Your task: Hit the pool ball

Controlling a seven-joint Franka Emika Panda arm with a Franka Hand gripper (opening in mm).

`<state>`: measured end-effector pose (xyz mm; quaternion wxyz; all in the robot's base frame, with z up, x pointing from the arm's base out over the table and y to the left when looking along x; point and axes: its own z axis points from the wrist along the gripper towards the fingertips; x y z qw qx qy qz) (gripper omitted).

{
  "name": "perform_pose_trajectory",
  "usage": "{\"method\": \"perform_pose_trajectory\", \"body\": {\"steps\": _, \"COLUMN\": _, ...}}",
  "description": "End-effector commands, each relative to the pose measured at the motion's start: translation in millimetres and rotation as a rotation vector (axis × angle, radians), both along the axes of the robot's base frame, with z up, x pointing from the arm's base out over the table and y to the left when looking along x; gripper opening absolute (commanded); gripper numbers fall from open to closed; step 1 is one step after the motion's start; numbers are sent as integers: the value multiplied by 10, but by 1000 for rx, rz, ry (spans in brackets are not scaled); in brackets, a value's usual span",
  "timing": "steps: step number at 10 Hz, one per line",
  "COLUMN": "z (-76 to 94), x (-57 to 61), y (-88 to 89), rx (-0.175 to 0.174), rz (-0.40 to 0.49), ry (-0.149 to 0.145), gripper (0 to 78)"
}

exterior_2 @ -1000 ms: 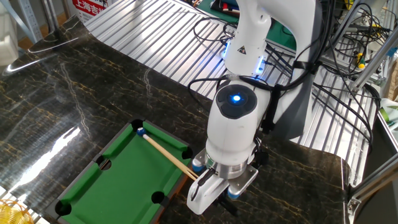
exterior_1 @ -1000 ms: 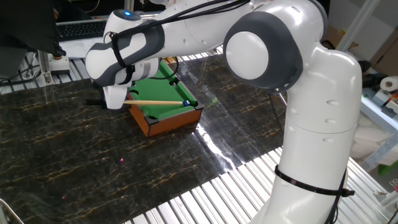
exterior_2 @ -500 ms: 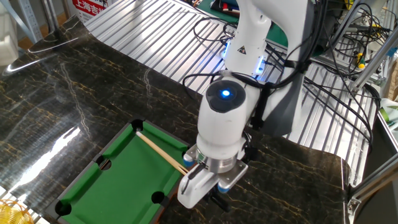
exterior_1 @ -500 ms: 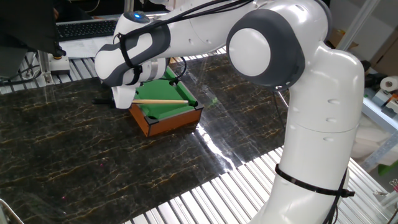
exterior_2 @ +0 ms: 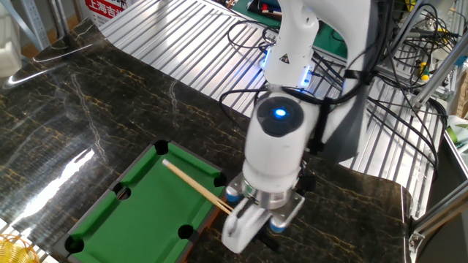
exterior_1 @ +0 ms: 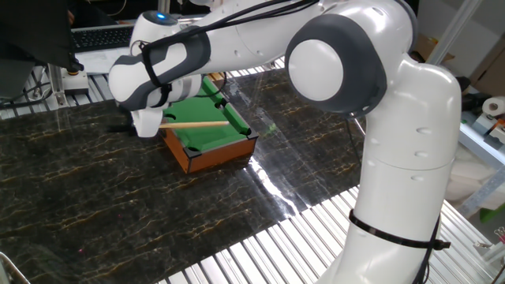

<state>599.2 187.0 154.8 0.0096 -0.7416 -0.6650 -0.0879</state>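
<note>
The miniature pool table (exterior_1: pixel 207 136) has green felt and a wooden frame; it also shows in the other fixed view (exterior_2: pixel 150 201). My gripper (exterior_1: pixel 155 125) sits at the table's long side, shut on the butt of the thin wooden cue stick (exterior_1: pixel 197 124). From the other side, the gripper (exterior_2: pixel 238 214) is mostly hidden under the white wrist. The cue stick (exterior_2: pixel 194 183) lies diagonally over the felt, and its tip stops short of the far corner pocket (exterior_2: pixel 162 148). The blue pool ball does not show in either view.
The table stands on a dark marbled surface (exterior_1: pixel 95 197) bordered by ribbed metal (exterior_1: pixel 260 252). A keyboard (exterior_1: pixel 102 35) lies behind. Cables (exterior_2: pixel 395 95) hang at the arm's base. A yellow object (exterior_2: pixel 11 247) sits at the lower left corner.
The gripper pushed the cue toward the far corner, then drew it back. The blue ball seen at the cue tip by the corner pocket a second ago no longer shows.
</note>
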Motion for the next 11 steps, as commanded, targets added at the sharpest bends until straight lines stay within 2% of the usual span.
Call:
{"method": "perform_pose_trajectory", "body": {"steps": 1, "z": 118, "x": 21, "y": 195, "rx": -36, "rz": 234, "ry": -42, "gripper": 11}}
{"method": "perform_pose_trajectory", "body": {"steps": 2, "z": 118, "x": 21, "y": 195, "rx": -36, "rz": 234, "ry": -42, "gripper": 11}}
{"method": "perform_pose_trajectory", "body": {"steps": 3, "z": 165, "x": 10, "y": 159, "rx": -72, "rz": 424, "ry": -47, "gripper": 11}}
{"method": "perform_pose_trajectory", "body": {"steps": 4, "z": 190, "x": -4, "y": 106, "rx": -102, "rz": 545, "ry": -40, "gripper": 11}}
{"method": "perform_pose_trajectory", "body": {"steps": 5, "z": 219, "x": -31, "y": 4, "rx": -140, "rz": 701, "ry": -6, "gripper": 11}}
{"method": "perform_pose_trajectory", "body": {"steps": 6, "z": 242, "x": -53, "y": -114, "rx": -128, "rz": 818, "ry": -9, "gripper": 11}}
{"method": "perform_pose_trajectory", "body": {"steps": 7, "z": 265, "x": -81, "y": -242, "rx": -131, "rz": 953, "ry": 2, "gripper": 11}}
{"method": "perform_pose_trajectory", "body": {"steps": 9, "z": 324, "x": -154, "y": -486, "rx": -137, "rz": 1157, "ry": 18, "gripper": 11}}
{"method": "perform_pose_trajectory", "body": {"steps": 10, "z": 367, "x": -183, "y": -573, "rx": -133, "rz": 1230, "ry": 18, "gripper": 11}}
{"method": "perform_pose_trajectory", "body": {"steps": 11, "z": 391, "x": -192, "y": -603, "rx": -134, "rz": 1264, "ry": 19, "gripper": 11}}
